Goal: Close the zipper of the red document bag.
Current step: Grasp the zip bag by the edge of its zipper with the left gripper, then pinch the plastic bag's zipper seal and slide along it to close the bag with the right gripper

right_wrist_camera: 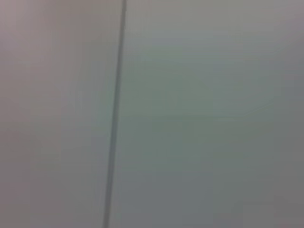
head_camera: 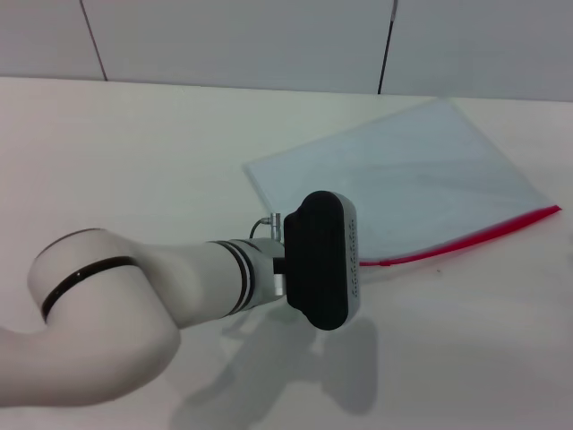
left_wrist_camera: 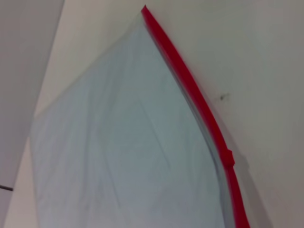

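Observation:
The red document bag (head_camera: pixel 403 179) lies flat on the white table, right of centre, a translucent pale blue pouch. Its zipper (head_camera: pixel 474 235) is a thin red strip along the near edge, running from the far right corner toward the left arm. My left gripper (head_camera: pixel 324 260) hangs over the bag's near left corner, and its black housing hides that end of the zipper. In the left wrist view the bag (left_wrist_camera: pixel 123 142) fills about half the picture, with the zipper (left_wrist_camera: pixel 190 90) along one side and a small red slider bump (left_wrist_camera: pixel 229 159) on it. My right gripper is out of view.
The white table (head_camera: pixel 134 152) stretches wide to the left and in front of the bag. A pale wall with dark seams (head_camera: pixel 385 45) rises behind the table's far edge. The right wrist view shows only a plain grey surface with one dark line (right_wrist_camera: pixel 114 118).

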Motion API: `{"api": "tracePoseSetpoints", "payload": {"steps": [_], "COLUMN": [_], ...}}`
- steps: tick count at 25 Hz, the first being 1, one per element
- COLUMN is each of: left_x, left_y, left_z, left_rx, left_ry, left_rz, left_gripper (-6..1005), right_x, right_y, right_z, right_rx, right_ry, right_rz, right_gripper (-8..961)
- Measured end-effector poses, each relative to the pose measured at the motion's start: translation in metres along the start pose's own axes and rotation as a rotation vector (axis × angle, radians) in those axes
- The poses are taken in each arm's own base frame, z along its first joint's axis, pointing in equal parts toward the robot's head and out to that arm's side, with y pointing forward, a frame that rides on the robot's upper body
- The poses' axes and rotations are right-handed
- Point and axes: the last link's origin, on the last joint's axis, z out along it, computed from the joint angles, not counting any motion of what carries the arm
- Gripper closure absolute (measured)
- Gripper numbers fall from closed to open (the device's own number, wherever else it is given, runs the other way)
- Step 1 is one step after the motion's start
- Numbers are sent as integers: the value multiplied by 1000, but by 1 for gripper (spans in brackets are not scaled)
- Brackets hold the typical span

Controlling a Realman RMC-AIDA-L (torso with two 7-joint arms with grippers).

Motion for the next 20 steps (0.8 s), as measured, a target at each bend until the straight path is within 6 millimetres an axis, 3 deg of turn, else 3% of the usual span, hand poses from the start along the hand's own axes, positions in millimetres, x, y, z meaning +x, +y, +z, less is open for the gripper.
{"api": "tracePoseSetpoints", "payload": {"steps": [6,13,20], "left_x": [4,2,-1], "left_y": [-1,-1,3], "left_z": [-6,-26,-45], "left_rx": [60,229,409], "left_ry": [70,183,259], "left_rz": [-9,64,131], "left_gripper": [945,945,945], "right_x": [0,1,7], "right_y": [20,47,60], "right_z": [12,25,33], "right_rx": [-245,-565,-751], "right_ry": [11,11,44], "right_rz": [-70,-169,-264], "right_gripper": [68,69,71]}}
